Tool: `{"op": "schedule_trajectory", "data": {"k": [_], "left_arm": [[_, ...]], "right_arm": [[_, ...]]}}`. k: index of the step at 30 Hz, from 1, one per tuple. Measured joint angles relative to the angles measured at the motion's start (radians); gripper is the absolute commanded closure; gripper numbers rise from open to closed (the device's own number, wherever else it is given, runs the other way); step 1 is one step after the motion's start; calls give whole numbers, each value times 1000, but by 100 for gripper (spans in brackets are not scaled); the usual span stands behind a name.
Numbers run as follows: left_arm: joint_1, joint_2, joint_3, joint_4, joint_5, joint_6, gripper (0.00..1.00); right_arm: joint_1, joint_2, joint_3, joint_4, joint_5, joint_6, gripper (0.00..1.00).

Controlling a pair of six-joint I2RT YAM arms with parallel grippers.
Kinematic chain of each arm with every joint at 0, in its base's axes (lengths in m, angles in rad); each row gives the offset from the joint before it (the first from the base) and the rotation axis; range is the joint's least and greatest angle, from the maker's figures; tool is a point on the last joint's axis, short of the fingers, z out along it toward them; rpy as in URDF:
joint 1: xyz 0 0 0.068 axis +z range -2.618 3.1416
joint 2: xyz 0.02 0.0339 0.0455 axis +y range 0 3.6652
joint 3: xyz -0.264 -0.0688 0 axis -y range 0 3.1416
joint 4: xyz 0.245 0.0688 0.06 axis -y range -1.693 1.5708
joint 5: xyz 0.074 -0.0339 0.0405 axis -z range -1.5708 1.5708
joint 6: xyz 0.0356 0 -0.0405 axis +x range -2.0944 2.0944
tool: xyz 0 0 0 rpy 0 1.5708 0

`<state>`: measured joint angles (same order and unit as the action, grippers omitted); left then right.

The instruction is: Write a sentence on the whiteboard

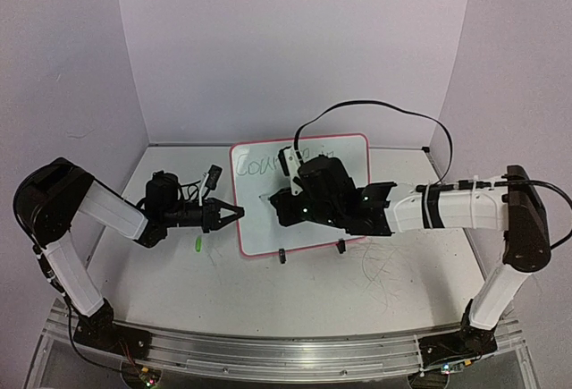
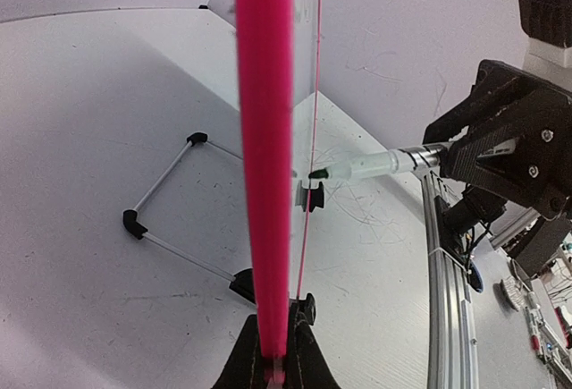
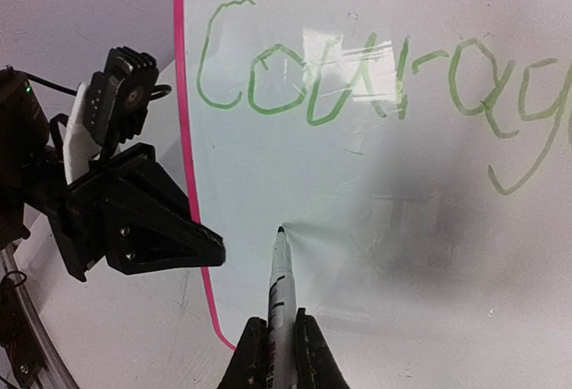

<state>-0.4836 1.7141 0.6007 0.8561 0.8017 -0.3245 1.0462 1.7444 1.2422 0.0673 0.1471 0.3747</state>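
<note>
The whiteboard (image 1: 256, 221) stands up on its two black clip feet (image 1: 281, 257) in the middle of the table, its white face towards the arms. The left gripper (image 2: 275, 340) is clamped on the board's pink rim at its left edge. I judge this is a steadying hold, so that the board neither tips back nor slides when the pen presses on it.

The right gripper (image 3: 281, 325) is closed tight on a marker (image 3: 281, 282), gripped low on the barrel with the tip pointing straight at the board's face, which suits firm, short strokes. The tip sits at the board's lower left, just below the first letters, either touching or just off the surface; I cannot tell which.

Of the sentence (image 3: 357, 76), only "Courage" and a short word after it show in green along the top of the board, so the task looks well short of half done. The tip is placed where a second line would begin.

A small green piece (image 1: 197, 244) lies on the table just left of the board, perhaps the marker's cap.

No container of any kind is in view, so nothing is held in one.
</note>
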Motion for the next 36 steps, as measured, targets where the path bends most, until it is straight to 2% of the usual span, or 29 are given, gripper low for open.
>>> {"op": "schedule_trajectory", "data": {"k": [8,23,36], "left_arm": [[-24,-38,-35,-2,-63,44,100],[-24,-38,-35,-3,-68,45,100],[-24,-42,-35,-20,-71,45,100]], "right_arm": [[5,-25,-25,33,-26,0,100],[16,24,-11,52,-66,1,100],[16,30,-8,49,-31,23,100]]}}
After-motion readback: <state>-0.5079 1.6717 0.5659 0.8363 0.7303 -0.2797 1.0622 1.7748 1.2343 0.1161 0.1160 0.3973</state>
